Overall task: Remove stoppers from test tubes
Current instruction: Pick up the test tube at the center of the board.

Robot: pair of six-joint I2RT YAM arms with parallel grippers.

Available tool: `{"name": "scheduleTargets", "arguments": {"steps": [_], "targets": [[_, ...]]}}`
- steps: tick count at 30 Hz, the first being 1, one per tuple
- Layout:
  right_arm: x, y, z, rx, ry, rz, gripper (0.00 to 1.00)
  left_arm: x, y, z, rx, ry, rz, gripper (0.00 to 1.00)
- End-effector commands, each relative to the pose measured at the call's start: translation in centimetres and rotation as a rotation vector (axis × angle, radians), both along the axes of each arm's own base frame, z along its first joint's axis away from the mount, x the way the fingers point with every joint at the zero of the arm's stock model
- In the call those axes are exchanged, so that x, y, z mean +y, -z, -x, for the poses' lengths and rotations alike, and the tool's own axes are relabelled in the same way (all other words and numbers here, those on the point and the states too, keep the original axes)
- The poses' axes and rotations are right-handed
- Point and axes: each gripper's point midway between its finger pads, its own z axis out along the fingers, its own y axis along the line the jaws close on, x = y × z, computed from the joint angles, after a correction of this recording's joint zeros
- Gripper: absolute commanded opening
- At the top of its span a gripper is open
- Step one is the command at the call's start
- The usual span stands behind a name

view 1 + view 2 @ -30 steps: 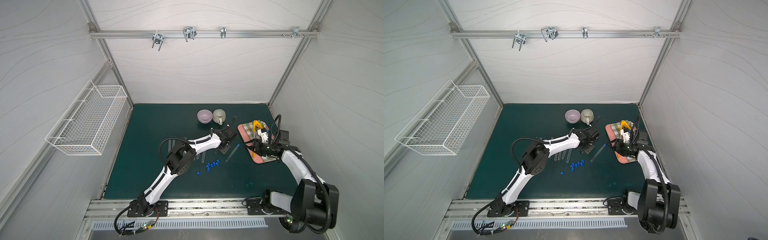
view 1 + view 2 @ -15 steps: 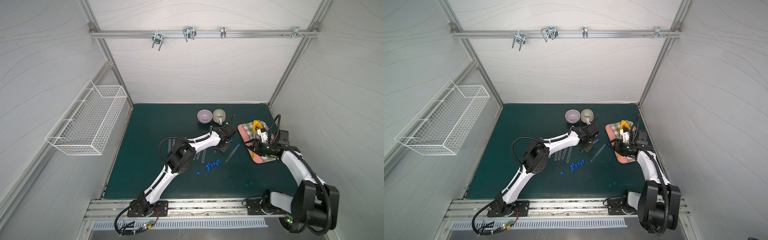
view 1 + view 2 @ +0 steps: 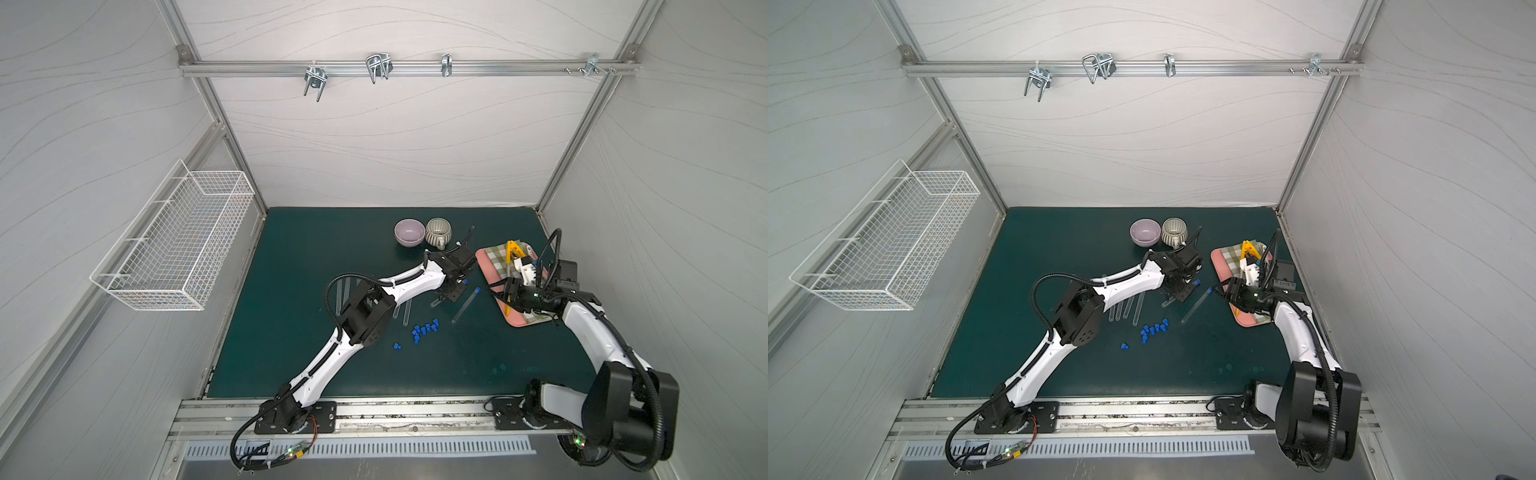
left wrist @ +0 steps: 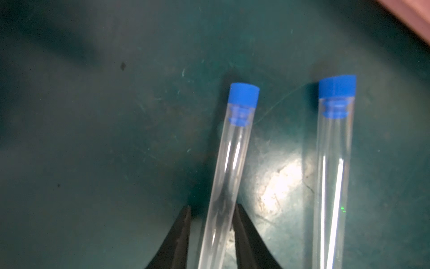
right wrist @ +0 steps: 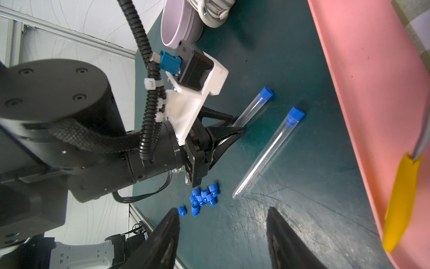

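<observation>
The left gripper point(image 4: 212, 207) is straddling a stoppered test tube point(image 4: 229, 163) at about 3 o'clock of the green mat point(image 3: 311, 270) centre. One finger is touching the glass and the other is standing off with a sliver of mat showing. The claw is therefore apart, sitting loosely round the tube, not clamped.

Change noted: this tube's blue stopper point(image 3: 466, 281) is now showing clear of the wrist, pointing toward 1 o'clock. A second ago the wrist was covering it in the top view; half a second ago it was already peeping out.

No change elsewhere. The second stoppered tube point(image 3: 464, 308) is lying just at 4 o'clock of the first, apart from it, with its plug in. The loose stoppers point(image 3: 424, 329) are sitting in the same cluster at 5 o'clock of centre, and the uncapped tubes point(image 3: 1137, 309) are lying by the left forearm. The right gripper point(image 5: 223, 210) is hovering as before at the 9 o'clock edge of the pink tray point(image 5: 372, 93), fingers wide apart and holding nothing.
</observation>
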Motion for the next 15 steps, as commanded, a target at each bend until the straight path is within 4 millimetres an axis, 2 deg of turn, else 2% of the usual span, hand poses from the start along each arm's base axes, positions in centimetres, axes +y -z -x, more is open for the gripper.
{"name": "scheduleTargets", "arguments": {"steps": [1, 8, 12, 15], "targets": [[0.1, -0.7, 0.3, -0.025, -0.019, 0.004, 0.6, 0.0, 3.2, 0.5, 0.038, 0.034, -0.041, 0.31], [0.1, -0.8, 0.2, -0.026, -0.017, 0.001, 0.6, 0.8, 3.1, 0.4, 0.02, 0.046, -0.079, 0.2], [0.1, -1.1, 0.2, -0.027, -0.018, -0.002, 0.6, 0.8, 2.1, 0.3, 0.009, 0.053, -0.073, 0.11], [0.1, -1.3, 0.4, -0.029, -0.018, -0.002, 0.6, 0.9, 0.5, -0.3, -0.02, 0.051, -0.065, 0.09]]}}
